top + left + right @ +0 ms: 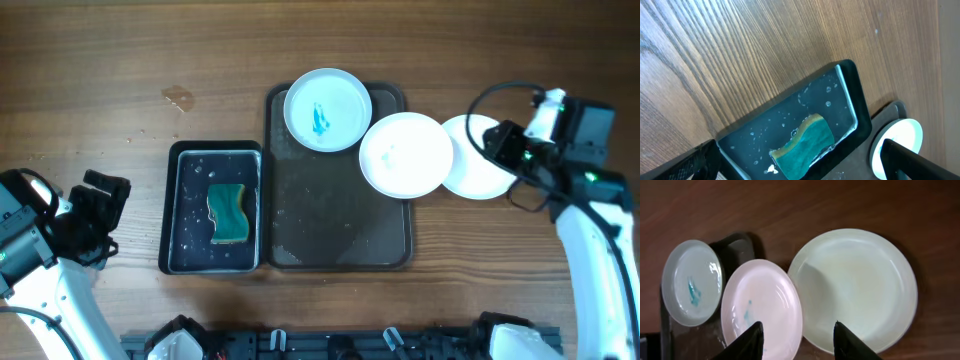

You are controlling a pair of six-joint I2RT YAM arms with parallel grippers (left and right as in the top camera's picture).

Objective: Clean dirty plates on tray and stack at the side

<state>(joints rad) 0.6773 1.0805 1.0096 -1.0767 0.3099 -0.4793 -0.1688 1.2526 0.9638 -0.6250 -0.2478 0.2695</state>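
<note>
Evidently the work splits around the tray: washing things sit to its left, finished ware goes to its right. On the tray's far end lies a plate with a teal smear in its middle, so it waits to be wiped. A second plate straddles the tray's right rim, and the right wrist view shows faint teal specks on it, so I judge it unclean too. The third plate rests on the table just right of the tray, its edge seemingly tucked under the second; it looks spotless and probably marks the stacking place. The right gripper hovers over the seam between those two, jaws spread apart and holding nothing, likely placed to take a rim. Just left of the tray the black basin holds the green sponge among water droplets. The left gripper hangs well left of the tray, beyond the basin, jaws wide apart and empty, aimed toward the sponge
</note>
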